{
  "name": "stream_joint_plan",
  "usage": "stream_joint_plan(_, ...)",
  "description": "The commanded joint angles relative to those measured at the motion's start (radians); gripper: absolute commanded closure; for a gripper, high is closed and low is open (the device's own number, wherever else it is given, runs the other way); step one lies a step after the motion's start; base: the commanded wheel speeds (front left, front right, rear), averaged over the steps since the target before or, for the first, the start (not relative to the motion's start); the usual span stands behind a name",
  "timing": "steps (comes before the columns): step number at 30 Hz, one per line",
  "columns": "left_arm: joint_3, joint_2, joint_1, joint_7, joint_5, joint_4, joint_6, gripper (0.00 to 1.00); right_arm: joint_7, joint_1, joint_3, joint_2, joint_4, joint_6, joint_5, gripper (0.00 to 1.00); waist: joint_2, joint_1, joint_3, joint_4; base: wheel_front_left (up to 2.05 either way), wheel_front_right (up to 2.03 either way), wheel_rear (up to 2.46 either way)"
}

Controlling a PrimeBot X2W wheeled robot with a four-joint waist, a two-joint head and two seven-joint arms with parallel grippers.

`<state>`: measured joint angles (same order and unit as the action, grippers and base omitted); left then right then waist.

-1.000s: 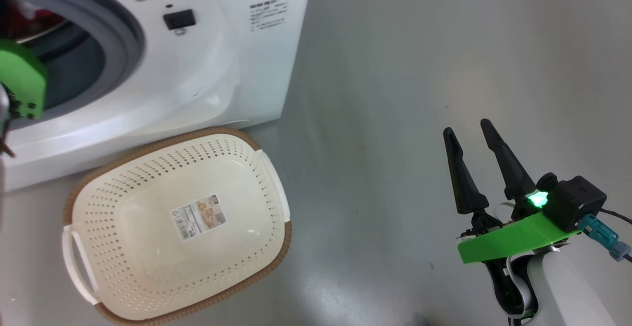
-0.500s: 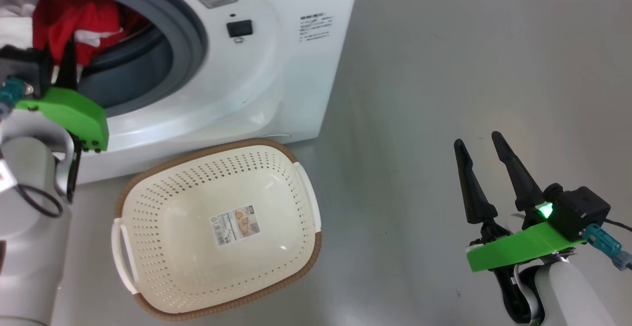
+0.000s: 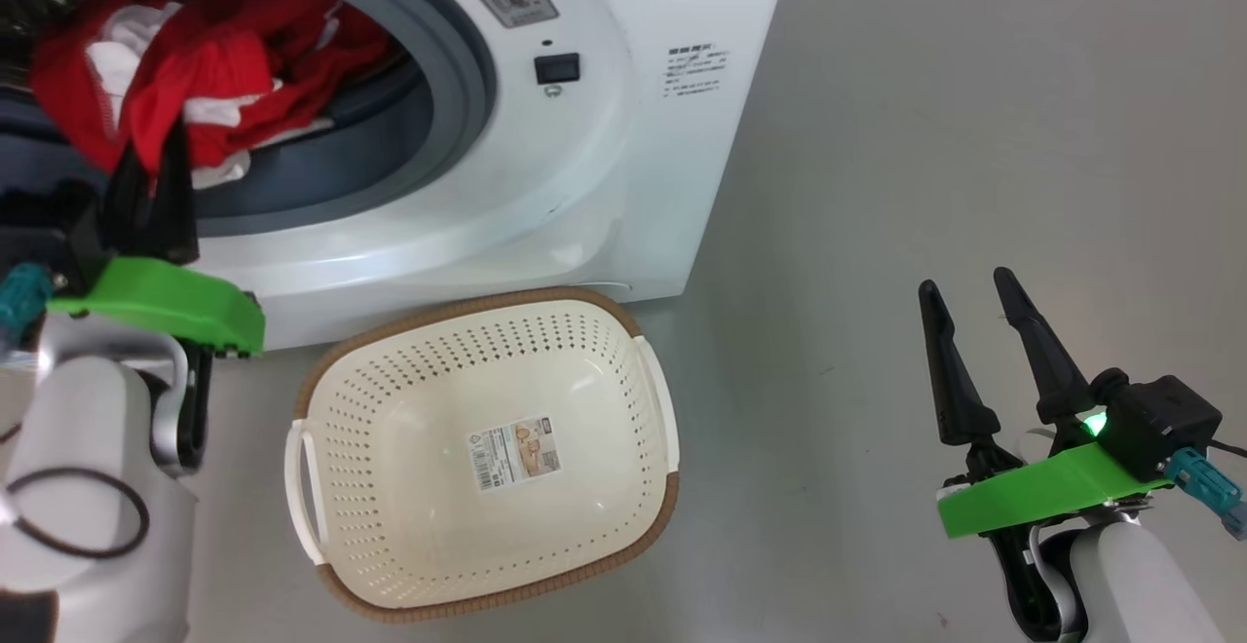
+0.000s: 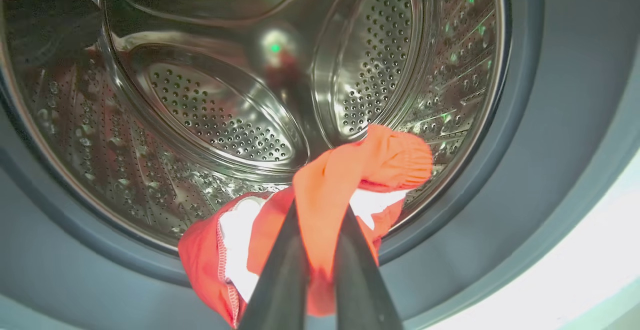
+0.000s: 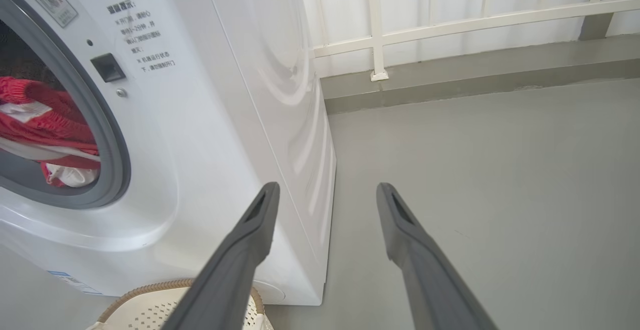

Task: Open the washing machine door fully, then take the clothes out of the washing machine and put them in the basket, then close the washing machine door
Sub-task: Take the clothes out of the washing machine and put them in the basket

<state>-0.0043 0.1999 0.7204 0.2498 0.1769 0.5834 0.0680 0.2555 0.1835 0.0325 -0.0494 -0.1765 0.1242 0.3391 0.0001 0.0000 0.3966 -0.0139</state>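
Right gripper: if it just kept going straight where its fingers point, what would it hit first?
Probably the bare grey floor beside the washing machine. The open right gripper points past the machine's side, though only narrowly, so I can't be sure of the depth.

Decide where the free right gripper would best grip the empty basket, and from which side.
Probably the white side handle nearest the right gripper, coming down from that side. The basket sits upright, and the handle is a thin bar standing off the rim, narrow enough for the open jaws.

One washing machine (image 3: 585, 185), one basket (image 3: 468, 304), two end effectors (image 3: 156, 151) (image 3: 964, 283), one bunch of clothes (image 3: 219, 63).
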Motion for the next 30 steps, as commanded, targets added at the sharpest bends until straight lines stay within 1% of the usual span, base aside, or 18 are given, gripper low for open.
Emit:
stream_joint_plan(1,0.041,0.033,-0.021,0.012,-0.008,-0.044,0.008,1.0,0.006,-0.02,0.016,-0.001,0.022,0.007,-0.009,0.0,-0.0001,0.0,-0.004,0.008,0.0,0.0,0.0)
stream_joint_plan(8,0.102,-0.024,-0.122,0.012,-0.044,-0.203,0.043,1.0,0.006,-0.023,0.008,-0.001,0.019,0.007,-0.007,0.0,-0.0001,0.0,-0.011,0.03,0.0,0.0,0.0)
stream_joint_plan(13,0.13,-0.057,-0.197,0.012,-0.05,-0.322,0.057,1.0,0.006,-0.023,0.01,-0.001,0.017,0.007,-0.007,0.0,-0.0001,0.0,-0.017,0.035,0.0,0.0,0.0)
stream_joint_plan(19,0.157,-0.087,-0.288,0.012,-0.026,-0.467,0.062,1.0,0.006,-0.028,0.007,-0.001,0.019,0.007,-0.009,0.0,-0.0001,0.0,-0.023,0.041,0.0,0.0,0.0)
stream_joint_plan(30,0.144,-0.116,-0.434,0.012,0.018,-0.671,0.063,1.0,0.006,-0.039,0.004,-0.001,0.018,0.007,-0.012,0.0,-0.0001,0.0,-0.036,0.05,0.0,0.0,0.0)
